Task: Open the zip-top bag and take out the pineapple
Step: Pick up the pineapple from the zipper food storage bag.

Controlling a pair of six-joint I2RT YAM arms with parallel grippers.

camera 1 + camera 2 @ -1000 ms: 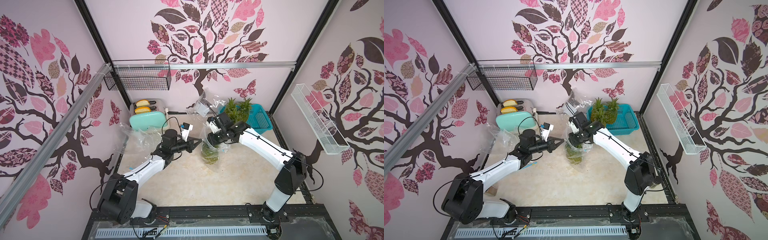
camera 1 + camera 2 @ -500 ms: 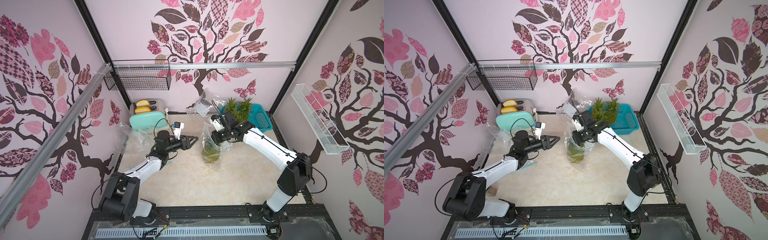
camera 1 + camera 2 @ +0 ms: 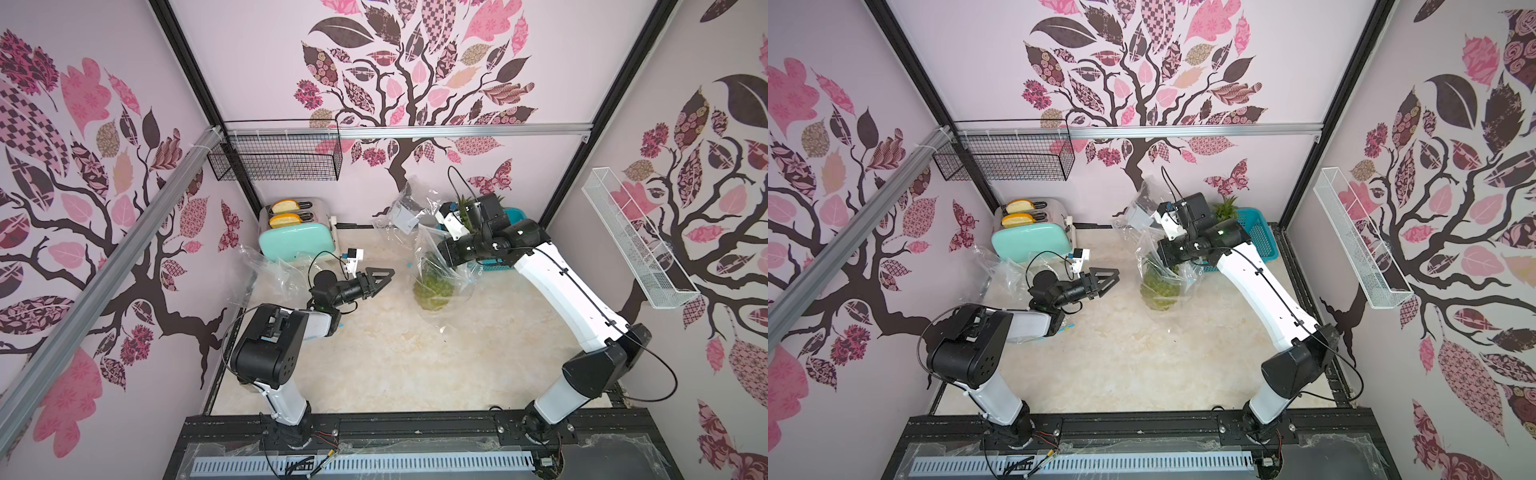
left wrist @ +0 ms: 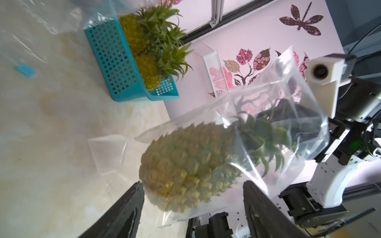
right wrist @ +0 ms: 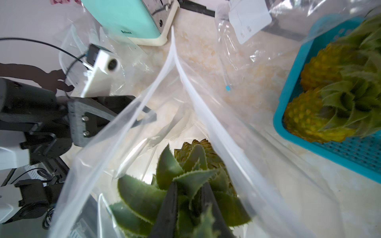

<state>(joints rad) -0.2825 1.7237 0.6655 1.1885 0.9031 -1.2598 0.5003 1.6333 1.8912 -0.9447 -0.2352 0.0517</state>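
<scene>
Upright pineapple (image 3: 432,289) in open bag (image 3: 426,245)

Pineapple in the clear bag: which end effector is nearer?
Right. The right end effector grips the green-crowned pineapple by its leaves inside the clear plastic bag; the left end effector stands open, apart.

Clear, colourless zip-top plastic bag (image 4: 288,99) with whitish seal strips. Its pineapple (image 4: 185,164) has a dull yellow-green scaled rind and a dark green crown. Turquoise plastic basket (image 4: 115,68), patterned with a grid of square holes; the basket pineapples (image 4: 144,68) are brighter yellow with vivid green leaves. Mint-green toaster (image 3: 296,245) with a silver top and golden-yellow bread slices (image 3: 284,219). Cream, faintly marbled surface (image 3: 395,353). Pale lilac walls (image 3: 249,62) bear dark brown tree decals with pink, tan and patterned leaves. Black wire basket (image 3: 274,160); white wire basket (image 3: 636,245). Left arm (image 3: 286,399) and right arm (image 3: 557,291) are white with black joints; left claw (image 3: 384,279) and right claw (image 5: 189,185) are black.
</scene>
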